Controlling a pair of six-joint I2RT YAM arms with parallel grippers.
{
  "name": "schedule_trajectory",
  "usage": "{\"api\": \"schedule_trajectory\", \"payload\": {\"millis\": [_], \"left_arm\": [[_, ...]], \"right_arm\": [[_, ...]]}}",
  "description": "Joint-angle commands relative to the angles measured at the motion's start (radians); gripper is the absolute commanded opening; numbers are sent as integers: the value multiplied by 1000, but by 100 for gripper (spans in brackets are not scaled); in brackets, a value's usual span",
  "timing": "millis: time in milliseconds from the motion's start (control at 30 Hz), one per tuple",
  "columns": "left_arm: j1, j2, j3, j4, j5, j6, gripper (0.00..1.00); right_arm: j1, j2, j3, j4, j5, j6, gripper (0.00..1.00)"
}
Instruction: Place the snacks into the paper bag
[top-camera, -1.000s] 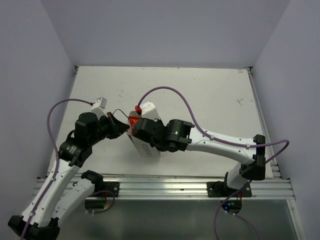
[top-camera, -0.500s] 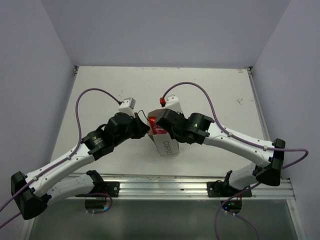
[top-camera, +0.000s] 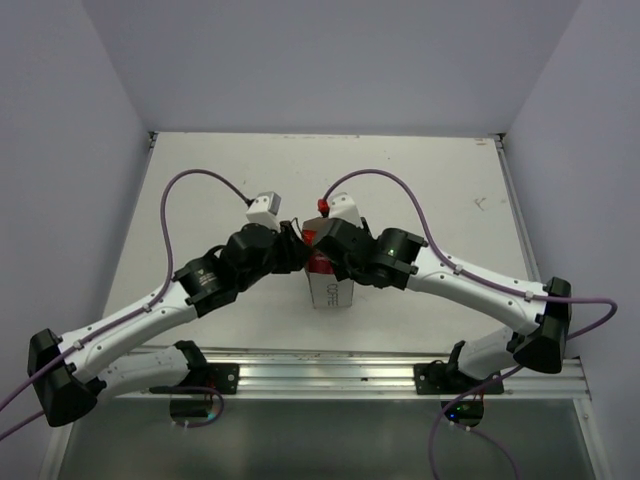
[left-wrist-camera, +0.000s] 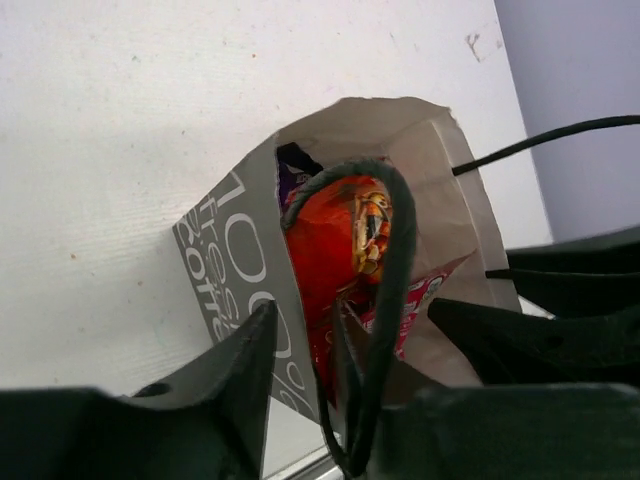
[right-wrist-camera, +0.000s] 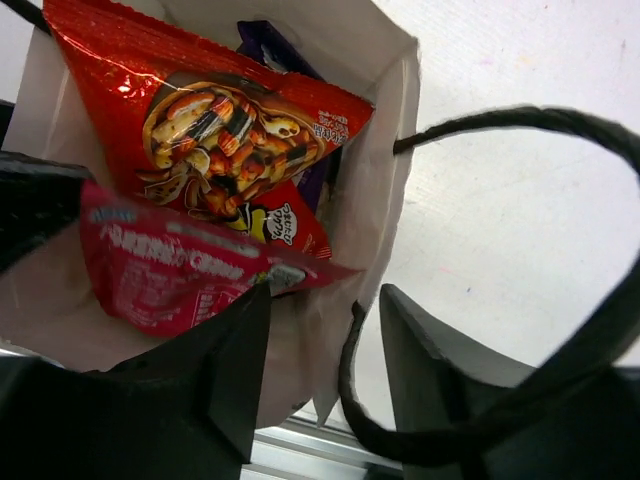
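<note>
Pale bench (top-camera: 200, 180) carries paper bag (top-camera: 330, 292), flimsy I judge; hold its rim, which left fingers (left-wrist-camera: 215, 400) and right fingers (right-wrist-camera: 430, 370) straddle, parted.

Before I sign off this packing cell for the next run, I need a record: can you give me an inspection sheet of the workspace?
Surface: white table, a few small dark marks.
Job's things: paper bag standing between the arms; red chip bag, pink-red sachet and purple packet inside it; only three packets show.
Clutter: nothing seen.
Grippers: left pincer and right pincer both open at the bag's mouth.
Cables: purple cables loop above each arm.
Surroundings: plain walls; metal rail at the near edge.
</note>
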Motion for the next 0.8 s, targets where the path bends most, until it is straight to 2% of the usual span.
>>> {"api": "schedule_trajectory", "payload": {"millis": [0,67,100,233,267,300,367,400,500,533,700,767], "left_arm": [[-42,30,92,91,-67,41,47],[-79,42,152,99,-102,96,69],[-94,56,218,97,-143,115,73],[-186,70,390,21,-312,168,75],[-215,68,416,-12,-346,159,76],[-223,62,444,-53,-415,147,76],[-233,46,493,-212,-502,81,75],[-233,10,494,-263,-597,61,75],[-233,-78,462,-481,-772,-52,76],[-233,-102,450,-566,-797,-71,76],[-231,-237,402,-736,-859,-170,80],[-231,-267,389,-777,-863,-180,87]], "right_arm": [[-6,-50,51,4,12,-32,53],[-3,-67,108,-28,34,-51,54],[-3,-83,178,-45,58,-55,54],[-3,-137,353,-134,123,-84,60],[-3,-151,379,-166,135,-85,68],[-3,-162,427,-188,150,-78,70],[-3,-188,468,-261,212,-63,74],[-3,-197,490,-289,244,-54,75],[-3,-261,443,-355,360,-14,78],[-3,-277,424,-370,387,12,79],[-4,-320,406,-585,542,152,80],[-4,-321,395,-635,557,178,78]]}}
